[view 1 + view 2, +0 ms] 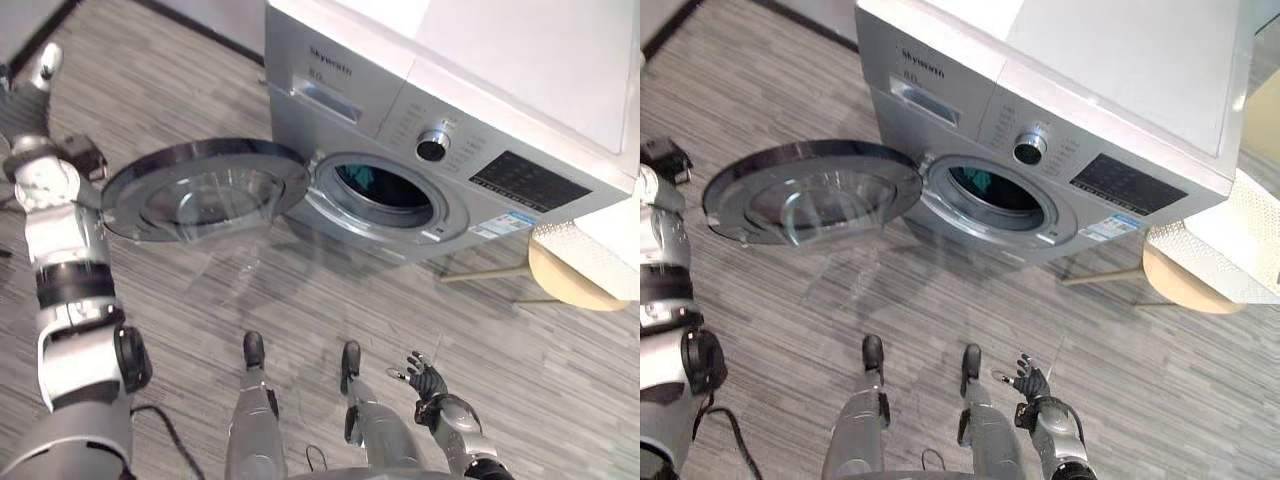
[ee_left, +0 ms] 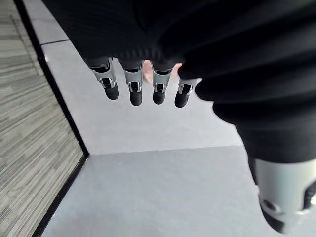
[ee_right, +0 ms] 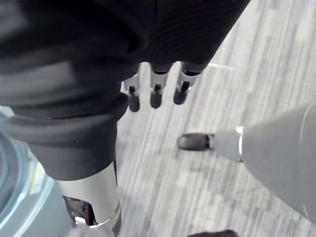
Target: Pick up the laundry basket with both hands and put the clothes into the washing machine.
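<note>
Sticker (image 1: 505,223) on washing machine (image 1: 372,112) front

This looks like a home laundry corner. A silver front-loading washing machine (image 1: 440,110) stands against the wall, its round glass door (image 1: 205,190) swung wide open and dark teal clothing (image 1: 372,180) showing inside the drum. The floor (image 1: 300,300) is grey wood-look planking, edged by a dark skirting (image 1: 200,28). Beside the machine a round pale stool (image 1: 565,285) carries a white perforated basket (image 1: 590,255).
</note>
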You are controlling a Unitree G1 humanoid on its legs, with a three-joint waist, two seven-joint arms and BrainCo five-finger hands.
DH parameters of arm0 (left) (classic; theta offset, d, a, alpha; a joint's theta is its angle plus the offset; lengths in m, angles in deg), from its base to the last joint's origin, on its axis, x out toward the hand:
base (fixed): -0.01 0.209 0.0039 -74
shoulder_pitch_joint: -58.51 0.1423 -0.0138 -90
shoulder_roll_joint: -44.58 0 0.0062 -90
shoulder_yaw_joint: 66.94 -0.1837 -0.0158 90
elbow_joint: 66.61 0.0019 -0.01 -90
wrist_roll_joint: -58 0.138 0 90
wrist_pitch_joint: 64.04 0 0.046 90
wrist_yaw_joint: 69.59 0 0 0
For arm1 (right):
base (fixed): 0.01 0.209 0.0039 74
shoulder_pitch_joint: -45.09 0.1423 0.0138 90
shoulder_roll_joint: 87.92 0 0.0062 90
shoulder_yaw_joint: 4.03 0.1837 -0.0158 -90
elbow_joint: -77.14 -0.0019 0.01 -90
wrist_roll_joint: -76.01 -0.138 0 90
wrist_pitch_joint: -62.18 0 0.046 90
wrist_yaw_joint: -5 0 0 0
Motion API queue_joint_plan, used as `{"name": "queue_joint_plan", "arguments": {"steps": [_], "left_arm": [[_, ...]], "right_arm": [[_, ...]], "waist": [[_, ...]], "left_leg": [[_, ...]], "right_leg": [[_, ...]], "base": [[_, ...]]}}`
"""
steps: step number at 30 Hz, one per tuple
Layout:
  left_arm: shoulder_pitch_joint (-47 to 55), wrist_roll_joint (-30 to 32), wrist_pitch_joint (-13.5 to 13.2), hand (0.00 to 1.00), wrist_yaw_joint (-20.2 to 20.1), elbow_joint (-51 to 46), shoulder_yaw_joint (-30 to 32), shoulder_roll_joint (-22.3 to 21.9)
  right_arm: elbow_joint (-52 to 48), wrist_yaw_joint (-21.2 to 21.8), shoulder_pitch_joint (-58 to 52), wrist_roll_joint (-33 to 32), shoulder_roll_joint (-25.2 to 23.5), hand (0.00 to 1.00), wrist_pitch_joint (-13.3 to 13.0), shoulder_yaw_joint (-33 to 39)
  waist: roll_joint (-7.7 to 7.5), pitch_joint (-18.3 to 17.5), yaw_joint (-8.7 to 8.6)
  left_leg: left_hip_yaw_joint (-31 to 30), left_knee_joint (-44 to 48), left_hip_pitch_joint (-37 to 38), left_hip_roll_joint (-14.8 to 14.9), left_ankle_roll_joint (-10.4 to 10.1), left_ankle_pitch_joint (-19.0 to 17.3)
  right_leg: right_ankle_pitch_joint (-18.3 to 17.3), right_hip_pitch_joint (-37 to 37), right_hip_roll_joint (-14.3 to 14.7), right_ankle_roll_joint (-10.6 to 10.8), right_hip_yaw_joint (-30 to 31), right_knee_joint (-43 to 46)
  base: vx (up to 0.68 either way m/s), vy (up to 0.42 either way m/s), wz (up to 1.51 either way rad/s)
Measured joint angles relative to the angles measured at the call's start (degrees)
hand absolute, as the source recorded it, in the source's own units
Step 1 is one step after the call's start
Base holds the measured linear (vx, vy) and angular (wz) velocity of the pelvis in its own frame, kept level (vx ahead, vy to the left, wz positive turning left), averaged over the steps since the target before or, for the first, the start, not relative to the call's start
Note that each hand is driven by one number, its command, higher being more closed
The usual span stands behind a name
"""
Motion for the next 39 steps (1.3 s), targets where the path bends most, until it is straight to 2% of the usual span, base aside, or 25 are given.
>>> {"name": "queue_joint_plan", "arguments": {"steps": [4, 5, 8, 12, 15, 16, 17, 18, 19, 20, 22, 24, 25, 26, 27, 29, 31, 32, 33, 34, 35, 37, 39], "left_arm": [[-3.0, -2.5, 0.1, 0.0, -1.7, 8.6, -1.7, -0.9], [-3.6, -2.8, -2.4, 0.0, -1.4, 9.3, -0.7, -1.1], [-5.0, -7.6, -3.1, 0.0, -2.6, 13.2, -0.5, -1.9], [-2.2, -7.8, -3.8, 0.0, -4.0, 15.1, 2.3, -5.5], [4.4, -8.1, -3.8, 0.0, -4.9, 17.6, 5.3, -10.9], [7.4, -8.0, -3.8, 0.0, -5.8, 17.6, 6.3, -15.3], [11.1, -7.8, -3.7, 0.0, -6.5, 17.7, 6.1, -19.1], [13.4, -7.7, -3.6, 0.0, -6.5, 17.8, 6.0, -21.0], [17.1, -6.9, -3.2, 0.0, -6.9, 18.5, 5.7, -23.9], [23.2, -4.0, -1.2, 0.0, -7.4, 21.8, 3.1, -27.3], [29.6, -2.4, 1.3, 0.0, -7.3, 26.8, 1.0, -31.2], [36.8, -1.6, 4.0, 0.0, -7.7, 31.3, -5.0, -37.5], [37.5, -0.9, 4.0, 0.0, -8.2, 31.7, -7.3, -38.6], [37.2, -0.1, 4.4, 0.0, -9.1, 31.8, -12.8, -40.0], [35.9, 1.1, 4.4, 0.0, -9.5, 31.8, -17.8, -40.0], [32.1, 1.5, 4.0, 0.0, -9.5, 31.2, -22.9, -39.7], [26.7, 1.3, 3.5, 0.0, -8.2, 29.2, -24.5, -38.1], [22.5, 0.8, 2.4, 0.0, -6.2, 28.1, -24.9, -37.1], [22.4, 0.8, 2.4, 0.0, -6.2, 28.0, -24.9, -37.1], [17.3, -2.0, 0.1, 0.0, -3.6, 24.6, -24.3, -35.4], [15.0, -5.0, -1.4, 0.0, -1.9, 21.6, -22.3, -34.1], [12.7, -9.5, -3.9, 0.0, 0.0, 18.4, -19.2, -32.0], [12.4, -12.7, -5.7, 0.0, 0.7, 17.7, -16.0, -30.6]], "right_arm": [[0.1, 0.0, 0.2, -1.6, 0.1, 0.0, -0.5, -1.2], [0.3, 0.0, -0.1, -2.1, 0.1, 0.0, -0.5, -1.2], [0.9, -0.1, 0.0, -3.3, 0.3, 0.0, -0.5, -1.2], [2.3, -0.1, 0.5, -3.3, 0.3, 0.0, -0.6, -1.2], [3.0, -0.1, 0.7, -3.2, 0.3, 0.0, -0.4, -0.3], [4.2, -0.1, 0.8, -3.2, 0.2, 0.0, -0.2, 1.1], [4.8, -0.1, 1.0, -3.1, 0.0, 0.0, 0.1, 2.7], [4.6, -0.1, 1.0, -3.1, -0.3, 0.0, 0.1, 3.6], [4.5, -0.1, 1.0, -3.0, -0.9, 0.0, 0.0, 5.4], [4.5, -0.2, 1.2, -2.5, -2.0, 0.0, 0.0, 7.8], [4.7, -0.2, 2.7, -1.7, -2.7, 0.0, 0.3, 9.0], [5.8, -0.2, 2.5, -1.2, -3.9, 0.0, 0.6, 9.2], [6.5, -0.2, 2.5, -1.2, -4.0, 0.0, 0.8, 9.2], [7.5, -0.1, 2.3, -1.2, -4.0, 0.0, 1.3, 9.0], [7.9, -0.1, 2.0, -1.2, -4.1, 0.0, 1.3, 8.6], [7.8, -0.1, 1.1, -1.2, -3.8, 0.0, 1.3, 8.4], [7.8, -0.1, 0.6, -1.2, -2.9, 0.0, 1.3, 8.1], [7.8, -0.1, 0.5, -1.2, -1.6, 0.0, 1.3, 7.6], [7.8, -0.1, 0.5, -1.2, -1.6, 0.0, 1.3, 7.6], [7.5, -0.1, 0.5, -1.2, 0.1, 0.0, 1.2, 7.7], [7.3, -0.1, -0.1, -1.2, 0.5, 0.0, 1.2, 7.8], [7.2, -0.2, -1.7, -1.2, 1.4, 0.0, 0.8, 8.3], [6.9, -0.2, -3.3, -1.2, 2.3, 0.0, 0.3, 9.8]], "waist": [[-1.16, 2.2, -0.19], [-1.26, 2.4, 0.02], [-1.38, 2.4, 0.15], [-1.46, 2.5, 1.33], [-1.46, 2.5, 2.01], [-1.13, 2.4, 3.43], [-0.75, 2.2, 4.1], [-0.79, 2.0, 4.05], [-1.21, 1.7, 3.82], [-2.26, 1.0, 3.43], [-1.73, 0.6, 2.56], [-1.85, 0.3, 0.93], [-1.77, 0.2, 0.73], [-1.7, 0.0, -0.12], [-1.46, -0.1, -1.07], [-1.06, -0.1, -2.38], [-0.66, -0.1, -3.71], [-0.22, -0.2, -4.33], [-0.22, -0.2, -4.34], [1.06, -0.1, -5.51], [1.47, -0.2, -6.63], [1.81, -0.5, -8.31], [2.85, -1.9, -8.39]], "left_leg": [[-0.1, 0.9, -1.7, 1.9, -0.2, -0.2], [-0.1, 0.9, -2.4, 2.8, -0.2, -0.2], [-0.3, 1.1, -2.7, 2.9, -0.4, -0.4], [-0.7, 1.1, -2.0, 2.8, -0.4, -0.5], [-1.2, -1.1, 1.2, 1.9, -0.4, -0.5], [-1.1, -2.4, 3.2, 1.6, -0.4, -0.5], [-1.4, -3.7, 5.2, 0.8, -0.4, -0.5], [-1.3, -4.2, 6.0, 0.1, -0.4, -0.5], [-1.2, -4.6, 7.0, -1.4, -0.5, -0.5], [-0.8, -4.8, 7.7, -3.8, -0.7, -0.3], [-0.5, -6.3, 8.8, -4.4, -1.0, 0.1], [-0.3, -9.7, 11.3, -5.3, -1.2, 0.8], [-0.3, -10.3, 11.5, -5.5, -1.2, 0.8], [-0.2, -10.4, 11.7, -5.9, -1.3, 0.9], [0.9, -10.5, 12.4, -6.2, -1.3, 0.9], [3.5, -10.6, 13.5, -6.6, -1.3, 0.9], [6.3, -10.6, 14.1, -7.2, -1.3, 0.9], [8.7, -10.9, 14.2, -7.2, -1.3, 0.9], [8.7, -10.9, 14.2, -7.2, -1.3, 0.9], [11.3, -11.1, 14.2, -6.3, -0.5, 1.3], [11.6, -11.0, 14.2, -6.1, -0.3, 1.5], [12.5, -11.1, 14.9, -6.2, -1.0, 2.0], [14.8, -11.1, 15.7, -5.0, -1.2, 2.1]], "right_leg": [[3.7, -2.0, 1.8, 0.5, 0.8, -0.3], [5.7, -3.1, 2.8, 0.5, 0.9, -0.3], [6.2, -3.3, 3.0, 0.0, 0.8, -0.3], [6.2, -2.6, 2.9, 0.0, 0.8, -0.3], [6.2, -0.6, 2.5, 0.1, 1.0, -0.3], [6.1, 0.6, 2.3, 0.1, 1.0, -0.3], [5.2, 2.0, 1.8, 0.7, 1.0, -0.2], [3.7, 2.7, 1.2, 0.8, 1.0, 0.2], [0.0, 3.2, 0.2, 0.2, 0.9, 1.6], [-7.2, 2.8, -2.3, -2.6, 0.7, 4.3], [-8.7, 1.3, -2.9, -2.5, 0.8, 6.7], [-9.3, 1.3, -3.2, -1.8, 1.6, 7.0], [-9.6, 1.4, -3.2, -1.4, 1.9, 6.8], [-9.6, 1.5, -3.3, -1.4, 2.9, 6.2], [-9.6, 1.9, -3.0, -1.3, 4.1, 5.4], [-9.6, 2.3, -3.2, -1.2, 6.9, 4.4], [-9.5, 2.0, -3.6, 0.1, 10.2, 3.1], [-10.2, 1.5, -3.7, 1.5, 12.3, 2.0], [-10.2, 1.5, -3.7, 1.5, 12.4, 2.0], [-10.0, 0.3, -3.2, 1.1, 13.6, 2.0], [-9.6, -0.9, -2.2, 0.3, 13.8, 6.5], [-8.6, -1.3, -1.5, -0.7, 14.9, 7.6], [-8.6, -1.4, -0.4, -0.7, 15.5, 6.8]], "base": [[-0.06, 0.004, -0.27], [-0.06, 0.009, -0.24], [-0.06, 0.03, -0.06], [-0.06, 0.035, 0.04], [-0.05, 0.031, 0.04], [-0.04, 0.032, 0.07], [-0.03, 0.026, 0.15], [-0.03, 0.02, 0.34], [-0.06, -0.016, 0.41], [-0.08, -0.032, 0.29], [-0.11, -0.027, -0.14], [-0.08, -0.016, -0.22], [-0.05, -0.007, -0.14], [-0.05, -0.005, -0.27], [-0.05, -0.004, -0.35], [-0.06, 0.006, -0.55], [-0.07, 0.013, -0.74], [-0.06, -0.004, -0.51], [-0.1, -0.032, -0.92], [-0.08, -0.06, -0.73], [-0.06, -0.057, -0.71], [0.0, -0.088, -0.33], [0.03, -0.101, -0.66]]}}
